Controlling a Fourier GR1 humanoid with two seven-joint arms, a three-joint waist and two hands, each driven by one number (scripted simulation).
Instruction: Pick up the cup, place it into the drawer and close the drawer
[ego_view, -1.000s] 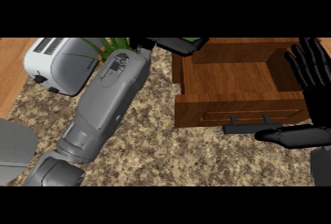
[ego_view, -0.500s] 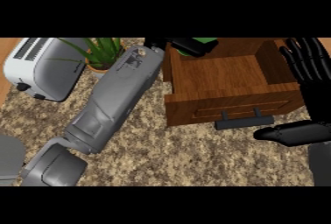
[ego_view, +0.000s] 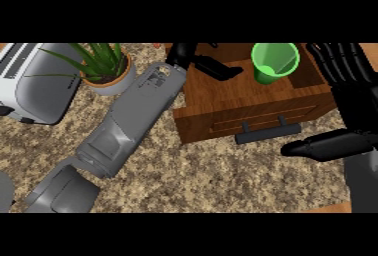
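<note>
A green cup (ego_view: 275, 61) stands upright inside the open wooden drawer (ego_view: 221, 95), near its far right corner. My left hand (ego_view: 198, 61) sits over the drawer's far left corner, its fingers (ego_view: 221, 71) stretched toward the cup with a small gap between them. It holds nothing. The left forearm (ego_view: 136, 117) runs up from the lower left. At the drawer's right side my right hand (ego_view: 347, 80) is open with fingers up, and its thumb (ego_view: 321, 146) points left just in front of the drawer's black handle (ego_view: 268, 133).
A white toaster (ego_view: 29, 82) stands at the far left on the speckled counter (ego_view: 214, 175). Next to it, close to the left forearm, is a potted green plant (ego_view: 103, 65). The drawer's front juts out over the counter.
The cup was under my left hand at the drawer's far left. It now stands further right inside the drawer, apart from the hand. The right hand has stayed put.
</note>
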